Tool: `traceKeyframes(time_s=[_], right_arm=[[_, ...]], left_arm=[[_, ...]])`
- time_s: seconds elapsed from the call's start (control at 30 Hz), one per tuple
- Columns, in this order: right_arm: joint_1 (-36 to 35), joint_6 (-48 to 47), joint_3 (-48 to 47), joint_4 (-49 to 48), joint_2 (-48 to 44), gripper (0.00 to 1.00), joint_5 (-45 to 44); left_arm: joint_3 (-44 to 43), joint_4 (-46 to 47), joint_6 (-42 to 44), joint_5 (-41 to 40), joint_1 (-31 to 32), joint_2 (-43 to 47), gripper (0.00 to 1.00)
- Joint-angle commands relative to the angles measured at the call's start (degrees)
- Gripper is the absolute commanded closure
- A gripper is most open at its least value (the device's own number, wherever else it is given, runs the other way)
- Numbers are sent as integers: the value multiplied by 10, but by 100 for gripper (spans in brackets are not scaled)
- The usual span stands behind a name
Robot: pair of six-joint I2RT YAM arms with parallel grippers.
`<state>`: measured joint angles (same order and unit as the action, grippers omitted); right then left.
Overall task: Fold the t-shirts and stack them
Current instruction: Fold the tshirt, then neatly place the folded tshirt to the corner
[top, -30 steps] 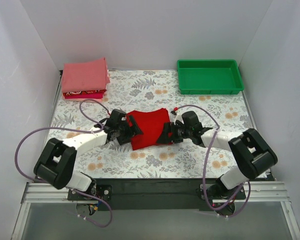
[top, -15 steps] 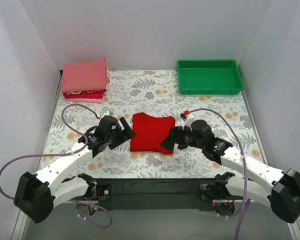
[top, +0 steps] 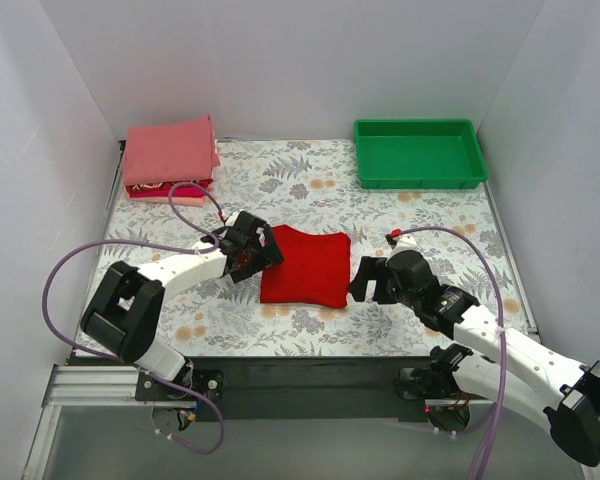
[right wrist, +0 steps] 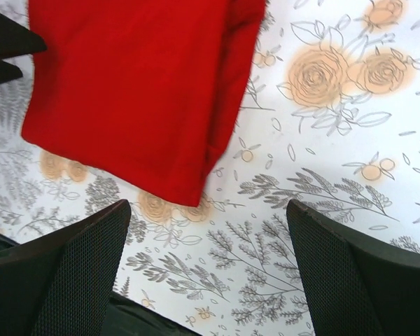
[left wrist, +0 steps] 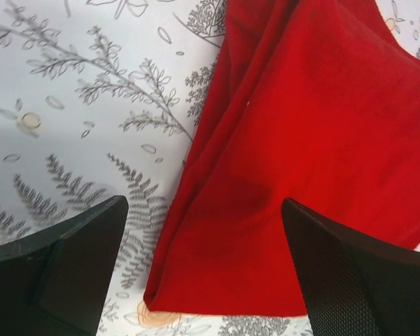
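Lying flat in the middle of the tabletop (top: 430, 215), the red t-shirt (top: 305, 265) is folded into a near-square packet. It is a little longer from far edge to near edge than across, and it sits slightly skewed to the tabletop's edges.

The left pincer (top: 270, 252) is at the packet's left border, toward the far corner. The left wrist view shows the left pincer (left wrist: 206, 280) spread wide and gripping nothing. One dark finger (left wrist: 63, 262) is over the bare print, and the other is over the cloth. The layered left edge of the red t-shirt (left wrist: 315, 140) runs between them. Whether the fingertips touch the cloth cannot be told.

The right pincer (top: 363, 282) sits just off the packet's right border, apart from it. In its own camera the right pincer (right wrist: 206, 273) is also wide open and empty, with only the tabletop between its fingers. The near right corner of the red t-shirt (right wrist: 140, 84) lies ahead of it.

The stack of folded shirts (top: 170, 155) sits in the far left corner, well apart from the packet. The left arm is the nearer one to it. Carrying the packet there probably means gripping this left edge, perhaps with the right pincer taking the opposite border to keep the layers together.
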<state>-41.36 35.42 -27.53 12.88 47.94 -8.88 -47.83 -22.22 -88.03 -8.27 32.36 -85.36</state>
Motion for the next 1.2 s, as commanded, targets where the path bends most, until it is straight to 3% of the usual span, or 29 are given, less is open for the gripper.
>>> traceKeyframes(time_s=[0.0, 0.27, 0.53, 0.63, 0.77, 0.9, 1.0, 1.17], right_arm=[[1, 2, 2, 18, 17, 2, -25], [4, -6, -2, 21, 46, 2, -21], [10, -12, 5, 21, 33, 2, -39], [17, -11, 11, 21, 22, 2, -54], [30, -10, 22, 21, 5, 2, -68], [42, -14, 30, 20, -7, 2, -78], [51, -23, 34, 21, -6, 2, -80], [60, -39, 38, 19, 7, 2, -94]], left_arm=[[-32, 25, 25, 0, -3, -29, 10], [-52, 25, 31, -2, -3, -96, 28], [-86, -3, 42, -45, 25, -169, 57], [-101, -27, 42, -92, 42, -183, 69], [-125, -42, 51, -126, 44, -210, 100], [-157, -53, 76, -162, 45, -231, 100], [-197, -72, 100, -242, 44, -236, 100], [-248, -63, 212, -364, 42, -245, 100]])
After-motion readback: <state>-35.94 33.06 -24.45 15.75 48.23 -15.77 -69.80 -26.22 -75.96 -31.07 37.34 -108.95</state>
